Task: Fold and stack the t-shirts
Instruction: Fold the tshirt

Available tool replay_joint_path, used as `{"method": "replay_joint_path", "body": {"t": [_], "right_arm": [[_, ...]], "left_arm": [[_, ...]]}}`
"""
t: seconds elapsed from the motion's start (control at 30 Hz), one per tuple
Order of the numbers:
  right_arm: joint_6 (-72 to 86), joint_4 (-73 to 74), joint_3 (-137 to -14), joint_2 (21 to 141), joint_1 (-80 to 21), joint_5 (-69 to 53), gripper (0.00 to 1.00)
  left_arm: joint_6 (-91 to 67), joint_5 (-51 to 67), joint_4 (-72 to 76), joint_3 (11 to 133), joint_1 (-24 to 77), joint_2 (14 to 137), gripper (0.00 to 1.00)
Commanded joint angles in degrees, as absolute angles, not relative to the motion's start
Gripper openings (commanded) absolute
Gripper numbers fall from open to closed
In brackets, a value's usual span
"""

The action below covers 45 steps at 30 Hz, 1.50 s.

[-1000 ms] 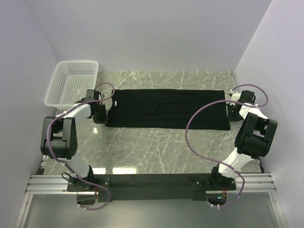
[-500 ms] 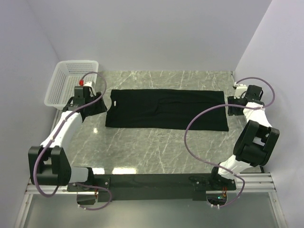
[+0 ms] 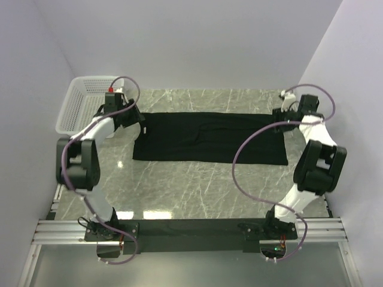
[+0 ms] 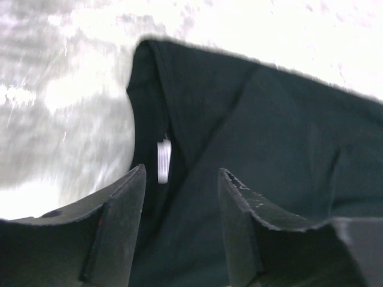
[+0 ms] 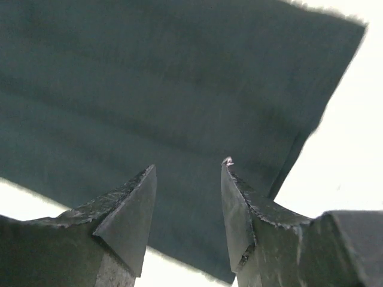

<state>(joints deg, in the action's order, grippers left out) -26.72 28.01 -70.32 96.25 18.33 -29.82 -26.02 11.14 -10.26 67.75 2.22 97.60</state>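
Observation:
One black t-shirt (image 3: pixel 209 137) lies folded into a long band across the marble table; its logo is hidden. My left gripper (image 3: pixel 139 121) is open at the shirt's far left corner. In the left wrist view the gripper (image 4: pixel 181 173) is above the collar, where a white neck tag (image 4: pixel 163 160) shows on the black cloth (image 4: pixel 269 137). My right gripper (image 3: pixel 277 119) is open at the shirt's far right corner. In the right wrist view the gripper (image 5: pixel 188 167) hangs over the cloth (image 5: pixel 149 78) near its corner. Neither gripper holds anything.
A white plastic mesh basket (image 3: pixel 90 103) stands at the far left of the table, just behind my left arm. White walls close in the table at the back and both sides. Bare marble (image 3: pixel 203 185) lies between the shirt and the arm bases.
Both grippers have moved from the shirt's side edges up to its far corners. The left arm swung out to the left and came back in. The shirt has not moved.

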Motion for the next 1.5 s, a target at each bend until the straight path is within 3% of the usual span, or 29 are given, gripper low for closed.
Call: {"method": "replay_joint_path", "body": {"t": [0.0, 0.3, 0.5, 0.8, 1.07, 1.23, 1.47], "right_arm": [[-16.99, 26.45, -80.66, 103.24, 17.75, -30.15, 0.54], [-7.03, 33.66, -101.59, 119.60, 17.31, -26.28, 0.50], [-6.59, 32.70, -102.74, 122.60, 17.23, -25.40, 0.50], [-5.63, 32.43, -104.76, 124.63, 17.31, -24.79, 0.49], [-6.59, 32.96, -105.29, 124.89, 17.84, -24.00, 0.50], [-6.15, 33.13, -105.20, 125.15, 18.46, -22.77, 0.50], [-4.92, 33.66, -106.96, 127.43, 18.72, -14.34, 0.49]], "left_arm": [[-30.67, 10.11, -8.34, 75.83, 2.11, 104.48, 0.56], [-34.63, 9.67, -9.84, 84.55, 2.20, 115.83, 0.43], [-36.03, 9.67, -9.05, 87.01, 2.20, 119.61, 0.41], [-37.27, 10.81, -9.67, 92.02, 2.20, 124.80, 0.29], [-36.56, 9.93, -10.46, 93.52, 2.20, 126.56, 0.27], [-37.18, 11.51, -8.44, 92.99, 2.20, 126.56, 0.10], [-37.70, 12.92, -7.47, 93.51, 2.11, 126.39, 0.02]]}}
